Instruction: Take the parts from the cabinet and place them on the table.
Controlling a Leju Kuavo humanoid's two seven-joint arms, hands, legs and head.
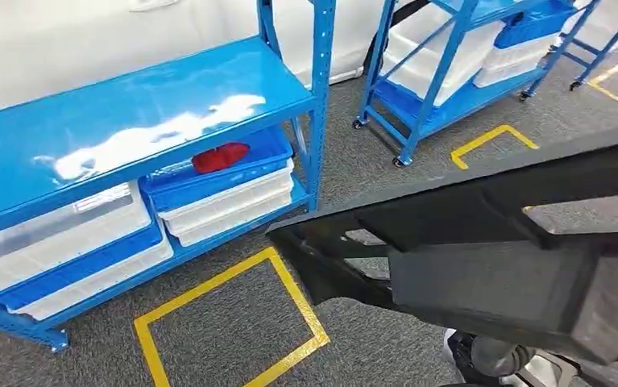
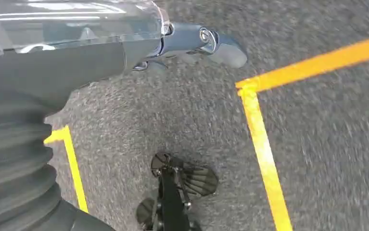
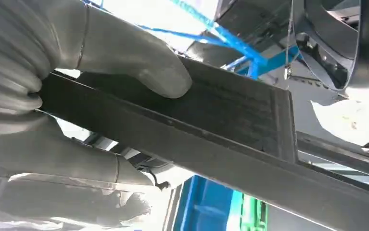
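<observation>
A large flat black part [image 1: 483, 258] with a raised frame stretches across the right of the head view, held out over the floor. In the right wrist view my right hand [image 3: 76, 72] grips this black part [image 3: 230, 125] at one edge, with the thumb lying on its ribbed face and the fingers underneath. The blue cabinet [image 1: 128, 105] stands to the left; a red part [image 1: 219, 156] lies in a blue bin [image 1: 209, 181] under its top shelf. My left hand [image 2: 182, 45] hangs over the grey carpet with nothing in it and one finger stretched out.
White bins [image 1: 55, 234] sit on the cabinet's lower shelf. A second blue rack on castors [image 1: 450, 72] with white and blue bins stands at the back right. Yellow tape squares [image 1: 233, 322] mark the carpet in front of the cabinet.
</observation>
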